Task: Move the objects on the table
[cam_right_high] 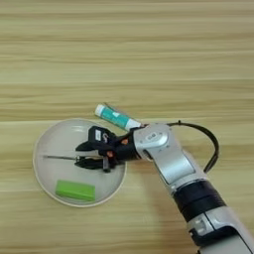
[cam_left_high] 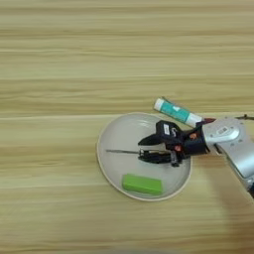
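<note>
Firstly, the left eye view. The table (cam_left_high: 59, 59) is light tan wood with horizontal grain. On it sits a round, shallow, pale plate (cam_left_high: 111, 136). A bright green rectangular block (cam_left_high: 142, 184) lies flat in the plate's near part. The gripper (cam_left_high: 144, 149) reaches in from the right over the plate, its two black fingers parted, the lower one lying along the screwdriver (cam_left_high: 130, 153). Only the thin metal shaft shows clearly, pointing left across the plate; the handle is largely masked by the fingers, so contact cannot be confirmed. A white-and-teal tube (cam_left_high: 176, 112) lies slantwise just beyond the plate's far right rim. The silver forearm is cut off at the right edge.

Right eye view. More of the arm (cam_right_high: 171, 163) shows here: smooth silver shell, black ribbed joint lower down, and a black cable (cam_right_high: 211, 141) looping out beside it. The plate's left rim lies nearer the picture edge. The tube's right end disappears behind the wrist.
</note>
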You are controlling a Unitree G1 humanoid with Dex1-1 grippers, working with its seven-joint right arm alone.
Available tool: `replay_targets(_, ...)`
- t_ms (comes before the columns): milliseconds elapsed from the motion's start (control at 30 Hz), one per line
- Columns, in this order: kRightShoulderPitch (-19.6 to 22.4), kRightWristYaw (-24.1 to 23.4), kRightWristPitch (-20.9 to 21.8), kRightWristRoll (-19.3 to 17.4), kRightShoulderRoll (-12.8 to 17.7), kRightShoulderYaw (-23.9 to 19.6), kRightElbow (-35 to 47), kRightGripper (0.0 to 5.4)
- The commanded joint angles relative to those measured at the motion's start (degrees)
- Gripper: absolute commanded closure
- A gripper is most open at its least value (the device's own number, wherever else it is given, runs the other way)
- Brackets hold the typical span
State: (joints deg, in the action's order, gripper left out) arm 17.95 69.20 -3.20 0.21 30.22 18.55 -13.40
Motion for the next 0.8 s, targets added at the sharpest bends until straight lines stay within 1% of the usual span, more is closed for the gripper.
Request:
replay_targets(33, 2.5, -2.6, 0.0, 2.0, 1.4, -0.4, 0.3, 4.07)
replay_targets(100, 2.5, -2.5, 0.0, 2.0, 1.4, -0.4, 0.2, 4.31)
replay_targets(200, 2.6, -2.6, 0.1, 2.0, 1.3, -0.4, 0.1, 4.50)
replay_targets(567, 2.8, -2.8, 0.4, 1.8, 1.2, -0.7, 0.5, 4.53)
replay_targets(700, 3.5, -3.0, 0.1, 0.3, 1.1, -2.3, 2.1, 4.53)
replay_targets(800, 4.1, -3.0, -0.3, -1.0, 1.9, -4.1, 4.6, 4.53)
